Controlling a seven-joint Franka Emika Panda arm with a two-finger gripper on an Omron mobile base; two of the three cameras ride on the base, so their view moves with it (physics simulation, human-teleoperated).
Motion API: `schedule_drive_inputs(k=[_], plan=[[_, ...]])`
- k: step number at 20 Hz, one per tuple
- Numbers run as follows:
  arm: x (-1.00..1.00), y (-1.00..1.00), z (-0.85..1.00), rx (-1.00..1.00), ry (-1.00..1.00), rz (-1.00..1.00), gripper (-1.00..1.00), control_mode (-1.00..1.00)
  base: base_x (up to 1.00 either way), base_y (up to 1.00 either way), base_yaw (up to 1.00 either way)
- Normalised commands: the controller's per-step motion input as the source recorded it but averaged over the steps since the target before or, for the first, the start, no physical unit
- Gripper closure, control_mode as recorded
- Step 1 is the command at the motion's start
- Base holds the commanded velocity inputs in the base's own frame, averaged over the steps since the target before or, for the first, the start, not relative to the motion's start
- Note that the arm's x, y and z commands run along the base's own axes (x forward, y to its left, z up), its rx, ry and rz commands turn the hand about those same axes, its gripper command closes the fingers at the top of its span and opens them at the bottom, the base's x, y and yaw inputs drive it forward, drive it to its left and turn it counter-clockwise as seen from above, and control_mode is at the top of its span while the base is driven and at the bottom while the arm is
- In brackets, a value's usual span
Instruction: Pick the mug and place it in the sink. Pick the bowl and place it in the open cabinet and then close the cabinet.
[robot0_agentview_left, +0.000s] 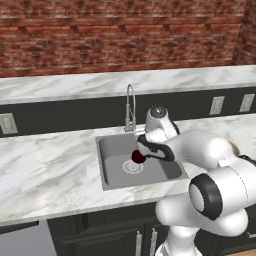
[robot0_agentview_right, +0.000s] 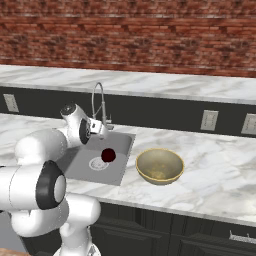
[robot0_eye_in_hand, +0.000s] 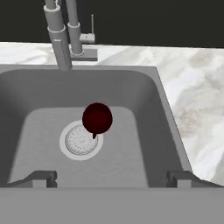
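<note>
The dark red mug (robot0_eye_in_hand: 97, 118) sits inside the grey sink (robot0_eye_in_hand: 144, 144), right beside the round drain. It is free of the fingers. My gripper (robot0_eye_in_hand: 110, 177) hovers above the basin with its jaws wide open and nothing between them. From the left base view the gripper (robot0_agentview_left: 143, 150) is just over the mug (robot0_agentview_left: 138, 156) in the sink (robot0_agentview_left: 112, 147). In the right base view the mug (robot0_agentview_right: 108, 155) lies in the sink (robot0_agentview_right: 80, 167), and the cream bowl (robot0_agentview_right: 159, 165) stands upright on the counter just right of it. The cabinet is below the counter.
A tall chrome faucet (robot0_agentview_left: 130, 107) rises at the sink's back edge, close behind the hand. White marble counter (robot0_agentview_right: 215, 170) stretches to both sides. Wall outlets (robot0_agentview_right: 209, 120) sit on the dark backsplash, under a brick wall. Black base cabinets (robot0_agentview_left: 100, 235) run below.
</note>
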Motion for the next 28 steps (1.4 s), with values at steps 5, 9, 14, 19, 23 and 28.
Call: schedule_drive_inputs(k=[5, 9, 14, 19, 23, 28], plan=[[-0.17, -0.13, 0.96, 0.00, 0.23, -0.01, -1.00, -1.00, 0.00, 0.00, 0.00], [-0.62, -0.56, 0.78, 0.00, 0.19, -0.05, -1.00, -1.00, 0.00, 0.00, 0.00], [-0.71, -0.64, 0.60, -0.04, 0.22, -0.02, -1.00, -1.00, 0.00, 0.00, 0.00], [-0.67, -0.69, -0.11, -0.16, 0.19, -0.05, -1.00, -1.00, 0.00, 0.00, 0.00], [-0.03, -0.56, -0.59, 0.00, 0.24, 0.00, -1.00, -1.00, 0.00, 0.00, 0.00], [0.00, -0.37, -0.31, 0.03, 0.01, -0.01, -1.00, -1.00, 0.00, 0.00, 0.00]])
